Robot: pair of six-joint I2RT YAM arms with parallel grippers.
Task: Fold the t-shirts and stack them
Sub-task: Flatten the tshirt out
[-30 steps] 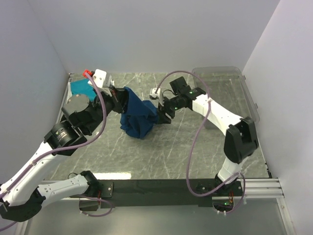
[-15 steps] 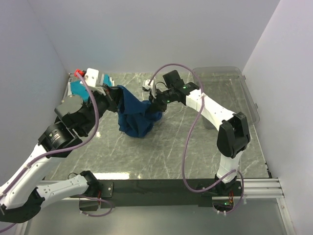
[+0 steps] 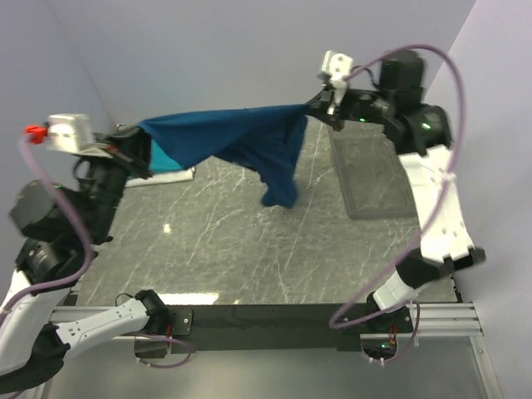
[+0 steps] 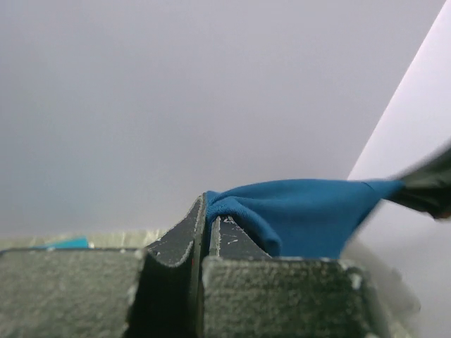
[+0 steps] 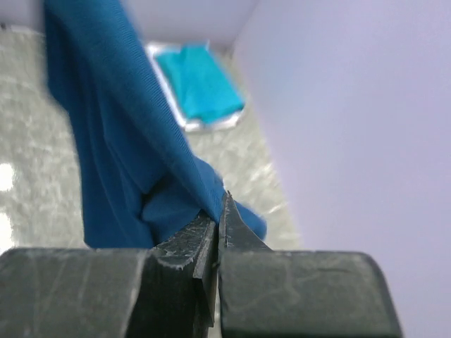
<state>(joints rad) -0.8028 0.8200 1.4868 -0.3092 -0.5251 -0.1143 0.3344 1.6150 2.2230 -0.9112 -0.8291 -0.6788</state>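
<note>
At about ten o'clock in the overhead view, the left gripper (image 3: 137,140) is clamped tight on one corner of the navy blue t-shirt (image 3: 233,137), held up above the marble table (image 3: 233,241). Just beside it, the folded teal t-shirt (image 3: 170,158) lies on a white one (image 3: 162,177). The navy cloth stretches across in the air, its bulk sagging near twelve o'clock. At one o'clock the right gripper (image 3: 320,104) pinches the other end, above the clear bin (image 3: 374,179).
</note>
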